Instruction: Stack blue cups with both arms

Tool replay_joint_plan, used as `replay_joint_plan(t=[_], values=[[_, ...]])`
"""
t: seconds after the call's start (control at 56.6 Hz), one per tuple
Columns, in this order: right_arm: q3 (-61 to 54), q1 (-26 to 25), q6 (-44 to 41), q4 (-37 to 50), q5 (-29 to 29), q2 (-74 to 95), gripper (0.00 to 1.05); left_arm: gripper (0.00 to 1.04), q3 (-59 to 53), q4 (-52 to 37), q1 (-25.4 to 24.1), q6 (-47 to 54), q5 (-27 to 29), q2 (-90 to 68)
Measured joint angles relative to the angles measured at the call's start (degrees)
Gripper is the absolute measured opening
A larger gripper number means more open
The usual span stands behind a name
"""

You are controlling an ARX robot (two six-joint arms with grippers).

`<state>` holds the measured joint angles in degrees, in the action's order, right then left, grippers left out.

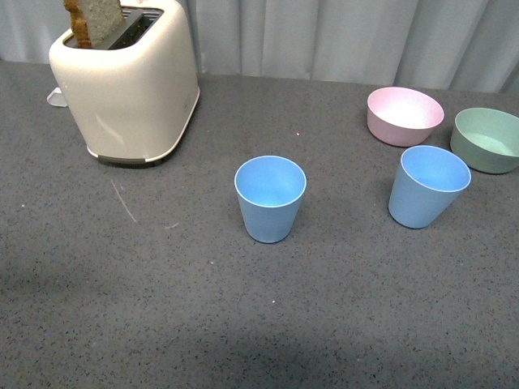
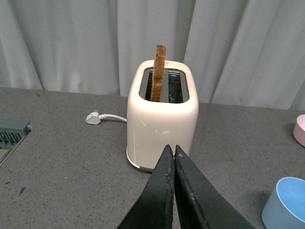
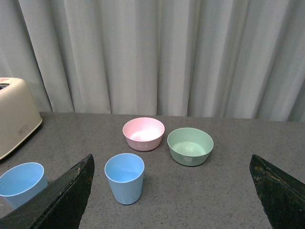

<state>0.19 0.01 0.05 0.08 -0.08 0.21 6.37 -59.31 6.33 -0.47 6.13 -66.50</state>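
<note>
**Blue cups (image 1: 270,198) standing apart on the grey counter (image 1: 243,324)**

Dark grey and speckled, the counter is running back to a pale curtain (image 1: 340,36) that is hanging in soft folds along its far edge. Both cups are standing upright with their mouths up, well apart from each other. The middle cup (image 1: 270,198) is sitting near the centre of the counter. The right-hand cup (image 1: 428,188) is sitting just in front of a pink bowl (image 1: 404,115) and just beside a green bowl (image 1: 486,139). At the far left a cream toaster (image 1: 130,89) is standing with a slice of brown bread (image 1: 97,20) sticking up out of one slot. A white plug (image 2: 94,117) is lying on the counter near it.

Neither arm is showing in the front view. In the left wrist view the left claw (image 2: 172,149) is pointing toward the toaster with its fingers pressed together, clenched on nothing. In the right wrist view the right claw (image 3: 171,157) is holding its fingers spread wide, released and grasping nothing. The right-hand cup and both bowls are showing between those fingers
</note>
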Motion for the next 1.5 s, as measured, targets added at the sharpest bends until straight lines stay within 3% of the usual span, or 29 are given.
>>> replay_joint_plan(t=[0.353,0.741,1.501], values=[[0.0,0.0,0.0,0.0,0.02,0.0,0.95,0.04,-4.35,11.8,-6.14,0.04,-5.68,16.2],[0.0,0.0,0.0,0.0,0.0,0.0,0.95,0.04,-5.27,28.41,-6.19,0.04,-6.12,35.19],[0.0,0.0,0.0,0.0,0.0,0.0,0.95,0.04,-5.29,46.12,-6.19,0.04,-6.12,53.55]])
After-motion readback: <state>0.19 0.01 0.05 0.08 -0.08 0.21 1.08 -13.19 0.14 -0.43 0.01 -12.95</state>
